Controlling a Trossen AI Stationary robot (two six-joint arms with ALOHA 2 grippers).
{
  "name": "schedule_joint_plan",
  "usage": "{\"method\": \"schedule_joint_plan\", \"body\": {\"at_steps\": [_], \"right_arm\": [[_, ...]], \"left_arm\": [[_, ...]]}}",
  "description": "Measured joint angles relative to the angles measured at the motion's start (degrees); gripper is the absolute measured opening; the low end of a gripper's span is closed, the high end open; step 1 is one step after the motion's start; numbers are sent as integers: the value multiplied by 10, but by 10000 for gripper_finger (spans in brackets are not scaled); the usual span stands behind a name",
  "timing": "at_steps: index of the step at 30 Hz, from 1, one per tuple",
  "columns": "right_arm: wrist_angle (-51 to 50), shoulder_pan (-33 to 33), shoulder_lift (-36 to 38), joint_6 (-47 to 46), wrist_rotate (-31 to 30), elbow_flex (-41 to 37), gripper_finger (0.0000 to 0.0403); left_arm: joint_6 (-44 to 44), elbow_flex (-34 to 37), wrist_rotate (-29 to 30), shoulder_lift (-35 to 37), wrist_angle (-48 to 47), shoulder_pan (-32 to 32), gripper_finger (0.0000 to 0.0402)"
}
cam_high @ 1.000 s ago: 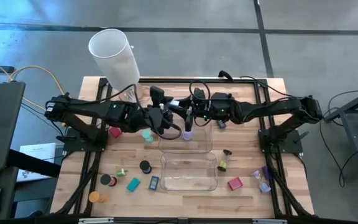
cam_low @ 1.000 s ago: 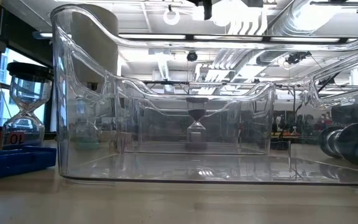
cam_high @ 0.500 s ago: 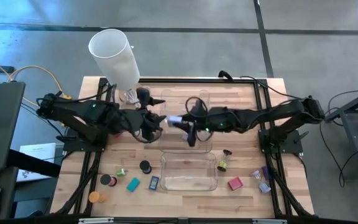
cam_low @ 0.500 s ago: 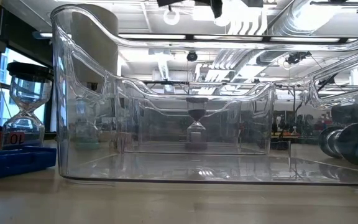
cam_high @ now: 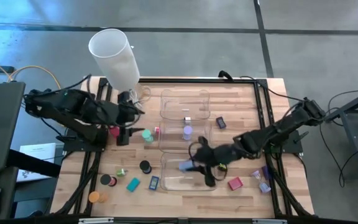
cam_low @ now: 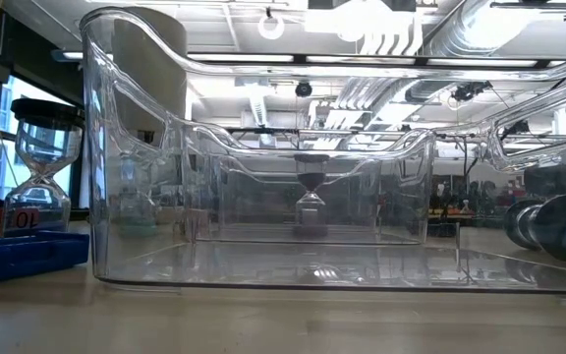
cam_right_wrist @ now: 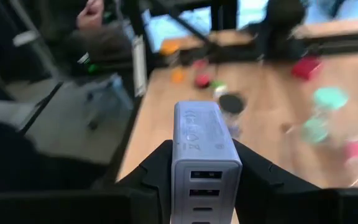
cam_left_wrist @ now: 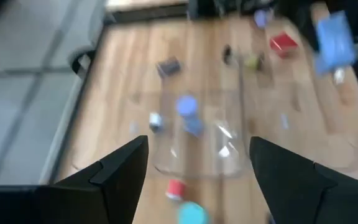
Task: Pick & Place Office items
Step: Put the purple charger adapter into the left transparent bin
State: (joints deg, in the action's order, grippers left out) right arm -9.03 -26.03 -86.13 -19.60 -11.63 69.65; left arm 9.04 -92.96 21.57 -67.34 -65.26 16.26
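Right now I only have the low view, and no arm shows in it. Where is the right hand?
Observer: The right hand hangs over the near clear tray.
Operator: Is it carrying anything?
Observer: Yes, it is shut on a pale lilac charger block.
Operator: And the left hand?
Observer: The left hand is open, at the table's left side beside the white cylinder.

3 clear trays [cam_high: 185,98] sit mid-table, one behind the other; a lilac hourglass [cam_high: 187,131] stands in the middle one.
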Motion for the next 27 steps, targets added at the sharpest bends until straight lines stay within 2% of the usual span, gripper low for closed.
{"method": "schedule_joint_plan", "body": {"at_steps": [7,11,20,27], "right_arm": [[-97,-51,-5,-89,-63,2,109],[-105,-71,-42,-107,-79,2,109],[-30,-92,-148,-117,-142,2,109],[4,-67,-202,-151,-170,2,109]], "left_arm": [[64,53,-9,0,-4,57,271],[96,114,-1,12,25,92,271],[160,302,135,90,209,209,271],[165,368,159,90,282,250,271]]}}
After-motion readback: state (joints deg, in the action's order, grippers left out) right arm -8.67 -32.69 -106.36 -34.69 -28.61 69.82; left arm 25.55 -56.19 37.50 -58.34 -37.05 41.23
